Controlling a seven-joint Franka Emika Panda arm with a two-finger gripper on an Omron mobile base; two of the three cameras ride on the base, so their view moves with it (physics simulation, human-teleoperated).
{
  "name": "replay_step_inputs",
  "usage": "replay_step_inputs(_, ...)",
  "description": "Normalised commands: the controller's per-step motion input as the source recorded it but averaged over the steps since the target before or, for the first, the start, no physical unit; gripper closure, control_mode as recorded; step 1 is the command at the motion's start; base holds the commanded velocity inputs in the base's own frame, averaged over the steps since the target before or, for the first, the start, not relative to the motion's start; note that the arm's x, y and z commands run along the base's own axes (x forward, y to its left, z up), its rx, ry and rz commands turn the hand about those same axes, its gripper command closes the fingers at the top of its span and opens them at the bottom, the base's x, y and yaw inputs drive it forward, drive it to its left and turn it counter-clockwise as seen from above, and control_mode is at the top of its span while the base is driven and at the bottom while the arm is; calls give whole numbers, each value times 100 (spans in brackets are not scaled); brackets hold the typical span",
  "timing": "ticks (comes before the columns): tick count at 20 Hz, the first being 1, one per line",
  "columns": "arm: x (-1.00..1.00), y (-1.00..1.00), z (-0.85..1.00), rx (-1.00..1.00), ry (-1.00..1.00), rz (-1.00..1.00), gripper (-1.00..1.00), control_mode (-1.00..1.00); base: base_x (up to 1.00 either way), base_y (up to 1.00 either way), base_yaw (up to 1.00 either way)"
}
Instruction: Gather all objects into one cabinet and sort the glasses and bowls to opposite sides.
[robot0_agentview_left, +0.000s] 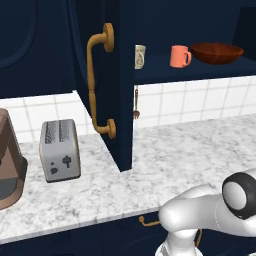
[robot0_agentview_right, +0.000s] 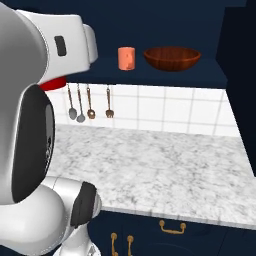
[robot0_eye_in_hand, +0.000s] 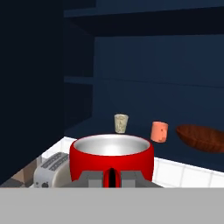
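My gripper (robot0_eye_in_hand: 112, 177) is shut on the bright red cup (robot0_eye_in_hand: 112, 158), which it holds upright in front of the open navy cabinet (robot0_eye_in_hand: 131, 65). A sliver of the red cup (robot0_agentview_right: 52, 84) peeks out under my arm. On the cabinet's lower shelf stand the beige patterned cup (robot0_eye_in_hand: 121, 123) at the left, the salmon-orange mug (robot0_eye_in_hand: 159, 131) in the middle and the wide reddish-brown bowl (robot0_eye_in_hand: 202, 138) at the right. The same row appears as beige cup (robot0_agentview_left: 140, 56), mug (robot0_agentview_left: 180, 56) and bowl (robot0_agentview_left: 216, 52). The cabinet door (robot0_agentview_left: 122, 100) stands swung open, with its brass handle (robot0_agentview_left: 95, 85).
A grey toaster (robot0_agentview_left: 60, 150) and a brown coffee machine (robot0_agentview_left: 7, 160) sit at the left of the marble counter (robot0_agentview_left: 175, 160). Several utensils (robot0_agentview_right: 90, 105) hang on the white tiled wall under the cabinet. My own arm (robot0_agentview_right: 35, 100) blocks the left of the right base view.
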Motion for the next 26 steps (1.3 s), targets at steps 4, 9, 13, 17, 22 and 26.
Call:
replay_step_inputs(4, -3, 10, 0, 16, -3, 0, 100, -100, 0, 0, 0)
replay_step_inputs(9, 15, 66, 0, 18, -1, 0, 100, -100, 0, 0, 0)
replay_step_inputs(13, 41, 63, -1, 14, -1, 0, 100, -100, 0, 0, 0)
replay_step_inputs(17, 42, 70, -22, 25, -19, -5, 100, -100, 0, 0, 0)
replay_step_inputs(22, 66, 33, -48, 27, -29, -4, 100, -100, 0, 0, 0)
replay_step_inputs(26, 65, -4, -55, 8, -37, -2, 100, -100, 0, 0, 0)
